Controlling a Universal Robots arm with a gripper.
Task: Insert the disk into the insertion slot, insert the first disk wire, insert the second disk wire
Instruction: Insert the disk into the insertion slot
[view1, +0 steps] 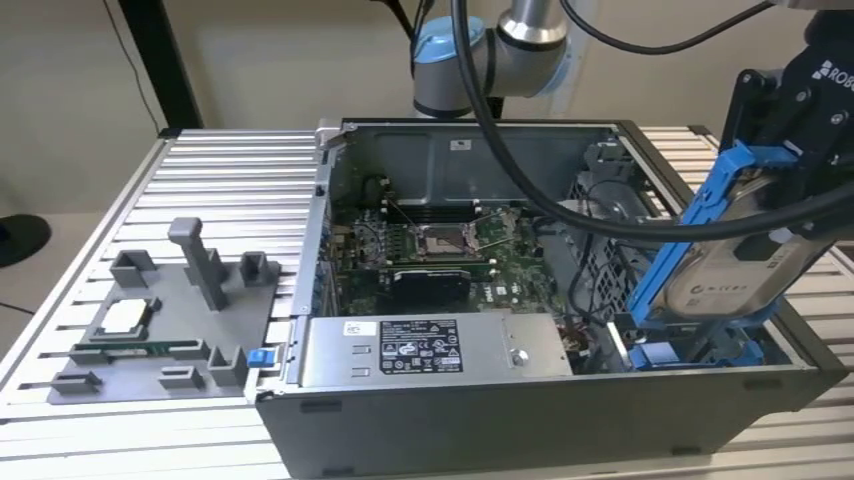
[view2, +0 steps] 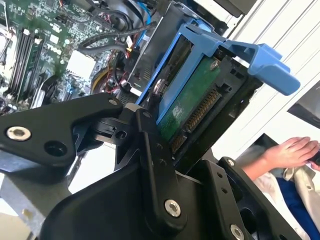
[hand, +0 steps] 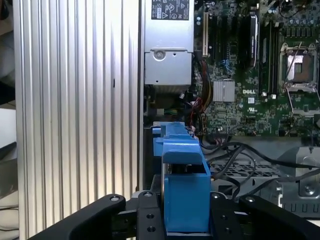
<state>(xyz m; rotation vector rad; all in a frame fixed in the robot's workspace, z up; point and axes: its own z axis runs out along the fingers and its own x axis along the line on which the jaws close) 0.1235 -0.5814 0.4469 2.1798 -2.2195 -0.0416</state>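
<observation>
Mid first step, the pincer gripped the disk, tilted just above the slot; seating it probably required squaring it up.

The exterior view looks down from the near side over the open computer case. Both wrist views ride close behind the gripper, sharing the disk and motherboard.
</observation>
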